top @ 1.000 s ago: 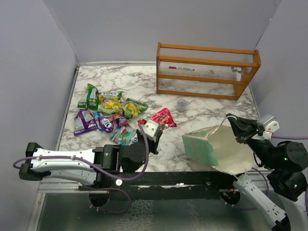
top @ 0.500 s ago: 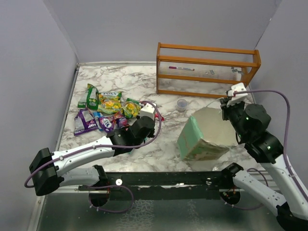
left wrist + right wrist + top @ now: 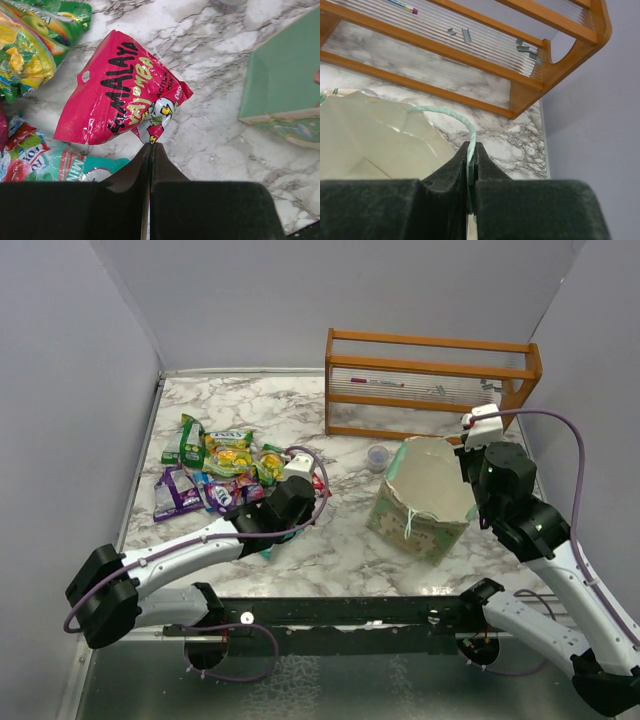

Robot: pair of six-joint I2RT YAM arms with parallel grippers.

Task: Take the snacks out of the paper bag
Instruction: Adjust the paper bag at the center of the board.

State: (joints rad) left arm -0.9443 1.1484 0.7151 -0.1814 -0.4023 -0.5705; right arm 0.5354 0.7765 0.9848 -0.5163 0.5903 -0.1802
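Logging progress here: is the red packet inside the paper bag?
No: the red packet is out over the table, apart from the bag, its corner pinched by the left gripper.

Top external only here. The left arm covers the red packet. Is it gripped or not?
Observer: Gripped. The left wrist view shows the left jaws shut on the bottom corner of the red packet.
Operator: Anything else caught in there?
Observer: No. The teal packet lies beside the jaws, outside the pinch.
Operator: Right side: bag wall or handle?
Observer: Handle. The right wrist view shows the right jaws shut on the pale green string handle, not on the wall of the paper bag.
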